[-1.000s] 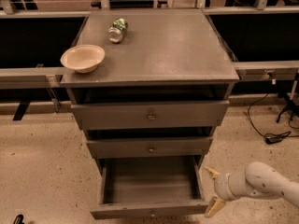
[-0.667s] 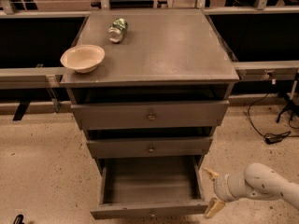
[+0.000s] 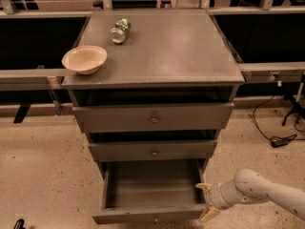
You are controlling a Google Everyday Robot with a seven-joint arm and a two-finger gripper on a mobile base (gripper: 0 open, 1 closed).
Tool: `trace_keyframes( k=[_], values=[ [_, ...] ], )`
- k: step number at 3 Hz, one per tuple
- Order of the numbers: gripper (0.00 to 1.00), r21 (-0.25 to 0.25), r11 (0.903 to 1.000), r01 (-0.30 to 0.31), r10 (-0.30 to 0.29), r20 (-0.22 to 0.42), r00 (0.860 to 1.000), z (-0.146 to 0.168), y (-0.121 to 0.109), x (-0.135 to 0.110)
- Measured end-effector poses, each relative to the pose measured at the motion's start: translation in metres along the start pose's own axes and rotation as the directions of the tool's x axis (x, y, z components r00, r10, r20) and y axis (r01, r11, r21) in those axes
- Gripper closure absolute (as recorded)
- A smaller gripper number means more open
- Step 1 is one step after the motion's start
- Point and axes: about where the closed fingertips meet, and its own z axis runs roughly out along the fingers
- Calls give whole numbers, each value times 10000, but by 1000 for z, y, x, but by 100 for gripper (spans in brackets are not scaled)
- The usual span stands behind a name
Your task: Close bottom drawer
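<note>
The bottom drawer (image 3: 152, 192) stands pulled out. At its four o'clock corner the pincer (image 3: 207, 201) gapes wide, holding nothing.

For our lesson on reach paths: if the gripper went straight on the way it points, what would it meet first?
Probably the right side wall of the bottom drawer; the gripper sits just right of it, pointing left. Depth is unclear.

No text is readable on the can (image 3: 119, 30) or the end effector (image 3: 206, 202) beside the bottom drawer (image 3: 152, 189).
</note>
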Motion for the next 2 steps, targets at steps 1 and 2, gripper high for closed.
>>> trace_keyframes(
  k=[1,2],
  values=[
    [45,-444,9987,-269,249,-441,9987,61,10,29],
    [69,-933,9956,-75,5,-751,9972,117,23,37]
  ],
)
